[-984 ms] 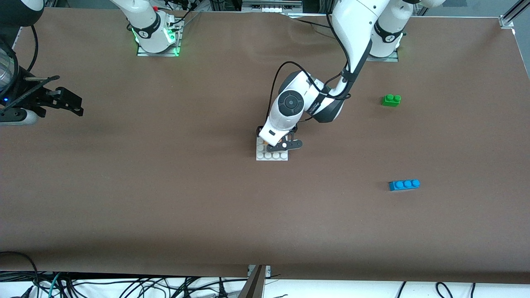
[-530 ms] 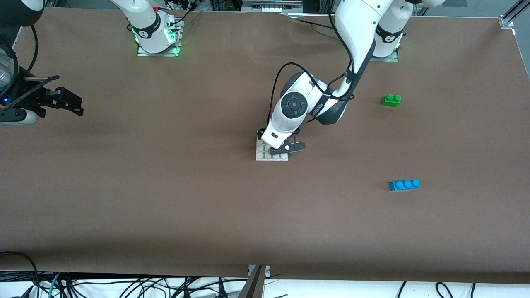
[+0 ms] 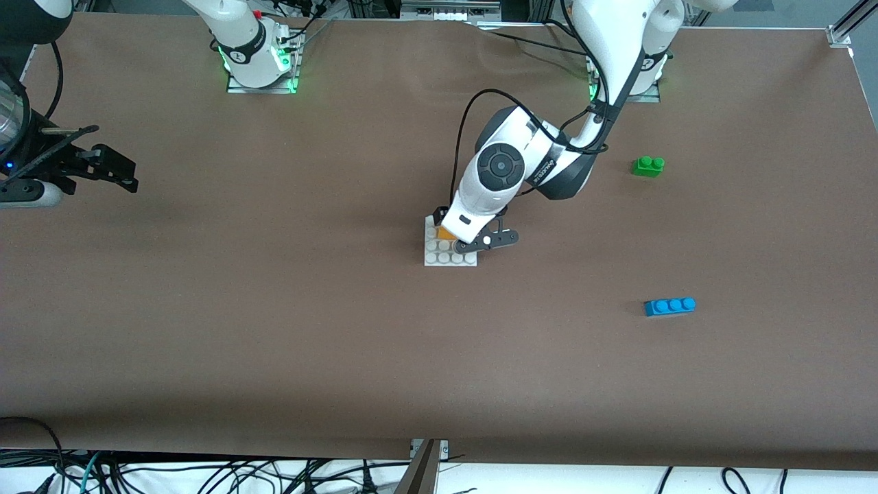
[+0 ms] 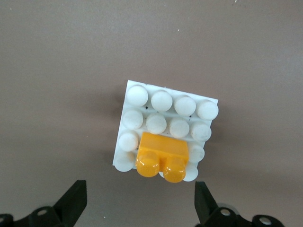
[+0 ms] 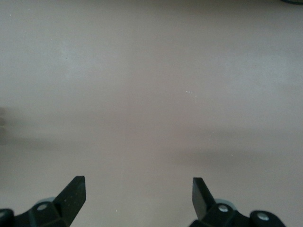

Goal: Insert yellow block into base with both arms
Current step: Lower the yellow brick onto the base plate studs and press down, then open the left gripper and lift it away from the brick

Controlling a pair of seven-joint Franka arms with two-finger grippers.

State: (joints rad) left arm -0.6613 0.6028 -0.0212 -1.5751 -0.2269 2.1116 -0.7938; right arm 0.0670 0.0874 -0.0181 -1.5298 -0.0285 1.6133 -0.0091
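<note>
Small orange-yellow plastic toy brick with two round studs (image 4: 162, 157) sits seated on the flat square white studded plastic base plate (image 4: 163, 111), with both grippers standing wide and empty.

The brick lies flat, studs up, at one edge row of the plate, its long axis running along that edge and across the table from one arm's end toward the other. In the front view the brick (image 3: 446, 233) shows as an orange patch on the plate (image 3: 442, 258), near the table's middle. The left gripper (image 3: 485, 241) hovers over the plate's edge toward the left arm's end; its fingers (image 4: 75, 198) are spread clear of the brick. A second ago it covered the brick; it has since drawn away toward its own base, uncovering it. The right gripper (image 3: 103, 168) waits at its end of the table, unmoved, fingers (image 5: 73, 191) apart over bare brown tabletop (image 3: 274, 329).
</note>
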